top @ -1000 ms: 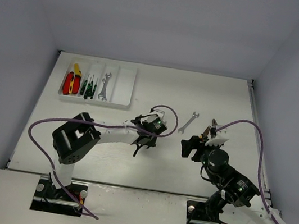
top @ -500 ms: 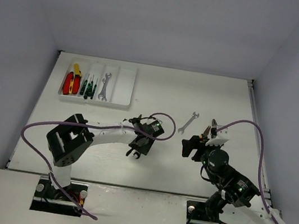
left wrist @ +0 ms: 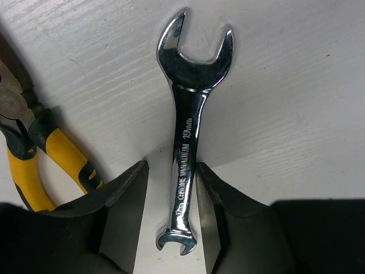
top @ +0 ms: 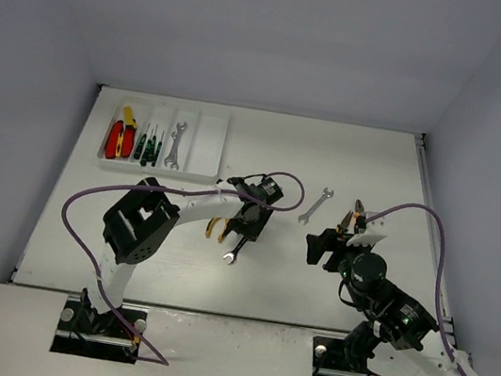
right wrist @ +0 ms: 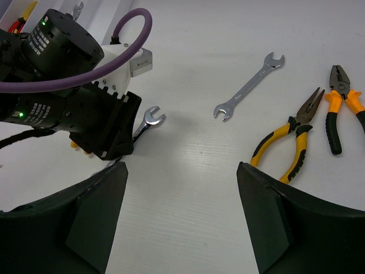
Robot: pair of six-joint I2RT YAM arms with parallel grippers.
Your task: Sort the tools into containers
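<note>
Straddling a silver wrench [left wrist: 185, 142] with the left gripper [left wrist: 171, 171], keeping the jaws open and not clamping: showing a strip of the white table [left wrist: 285, 85] between the shaft and one finger [left wrist: 122, 211], and touching or almost touching the shaft with the other finger. Leaving this wrench flat on the table near the middle, pointing its large open end away from the wrist and its small end back between the fingers. Showing also yellow-and-black pliers [left wrist: 57, 154] lying just beside the wrench, close to one finger.

Holding the right gripper [right wrist: 181, 168] wide open above the table, gripping nothing. Facing a second wrench [right wrist: 249, 87], long-nose pliers [right wrist: 291, 140] with yellow handles and orange-handled pliers [right wrist: 341, 108], all lying on the table; placing the two pliers just beside each other and the second wrench a little apart from them.

Keeping the white tray [top: 208, 143] at the far left corner of the table, well apart from both grippers. Holding there red and yellow utility knives [top: 117, 141] in the leftmost compartment, green-and-black screwdrivers [top: 148, 145] in the next one and a third wrench [top: 176, 146] in the third compartment
</note>
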